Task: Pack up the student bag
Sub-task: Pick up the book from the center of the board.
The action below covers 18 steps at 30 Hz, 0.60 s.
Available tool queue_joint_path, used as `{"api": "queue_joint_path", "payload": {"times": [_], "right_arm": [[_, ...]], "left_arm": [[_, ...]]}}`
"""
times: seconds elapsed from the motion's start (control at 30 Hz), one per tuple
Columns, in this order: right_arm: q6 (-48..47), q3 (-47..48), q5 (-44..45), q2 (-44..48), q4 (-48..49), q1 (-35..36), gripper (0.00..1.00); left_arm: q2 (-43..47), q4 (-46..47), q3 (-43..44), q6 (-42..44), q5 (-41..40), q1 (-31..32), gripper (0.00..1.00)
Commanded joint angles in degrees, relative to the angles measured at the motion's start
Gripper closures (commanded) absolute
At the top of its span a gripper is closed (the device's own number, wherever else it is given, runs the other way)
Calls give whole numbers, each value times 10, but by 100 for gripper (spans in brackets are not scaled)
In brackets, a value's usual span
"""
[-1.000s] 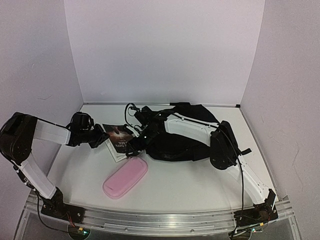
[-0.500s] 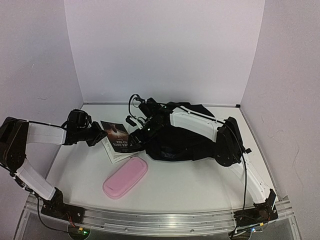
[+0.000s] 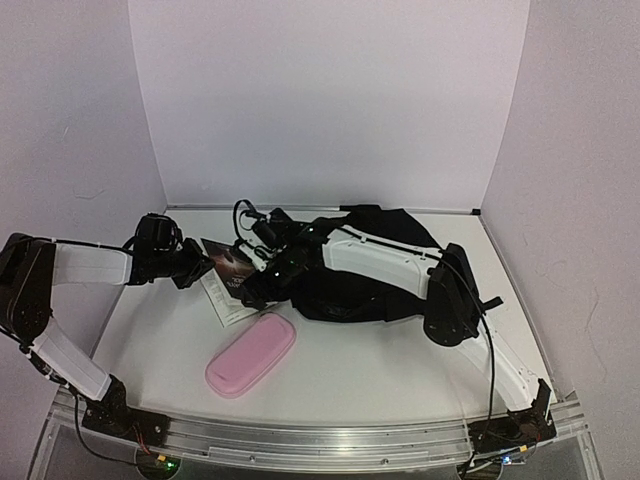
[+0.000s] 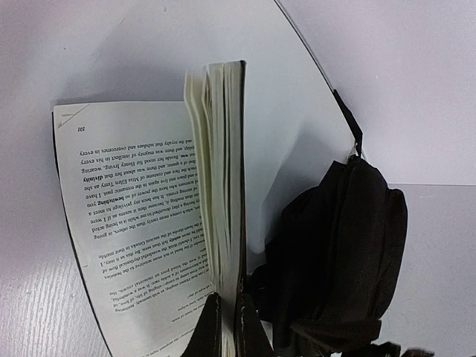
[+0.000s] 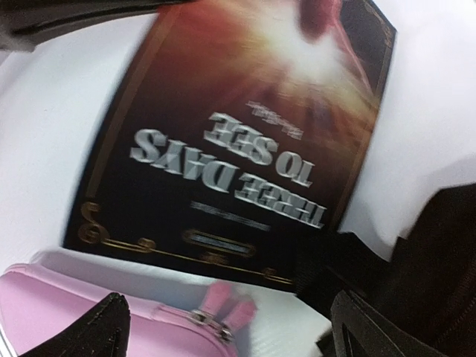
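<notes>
Bag sits mid-bench in the top view, with the pink case nearer the arms. Left jaws pinch the book just left of the bag, probably staging it for insertion. Right jaws hang at the book's right side, moving in toward it.
Left wrist: jaws clamped on the book, held on edge, one leaf flopped open, bag alongside.
Right wrist: jaws spread wide, empty, above book cover and case.
</notes>
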<state>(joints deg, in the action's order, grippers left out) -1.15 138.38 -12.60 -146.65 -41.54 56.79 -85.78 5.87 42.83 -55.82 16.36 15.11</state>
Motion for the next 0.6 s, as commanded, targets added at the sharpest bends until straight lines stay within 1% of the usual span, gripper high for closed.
{"api": "queue_joint_path", "payload": {"times": [0.0,0.13,0.2,0.4,0.5,0.57], "right_arm": [[-7,33,83,31,36,32,8],[-10,38,90,25,49,40,8],[-24,36,113,21,55,46,8],[-81,13,235,9,107,66,9],[-108,13,263,0,121,75,13],[-115,10,260,-2,123,77,15]], "left_arm": [[8,39,38,-26,13,2,100],[1,45,40,-37,20,2,100],[0,53,37,-44,24,2,100],[0,67,34,-58,34,2,100],[-1,68,34,-61,36,2,100],[-1,67,35,-64,36,2,100]]}}
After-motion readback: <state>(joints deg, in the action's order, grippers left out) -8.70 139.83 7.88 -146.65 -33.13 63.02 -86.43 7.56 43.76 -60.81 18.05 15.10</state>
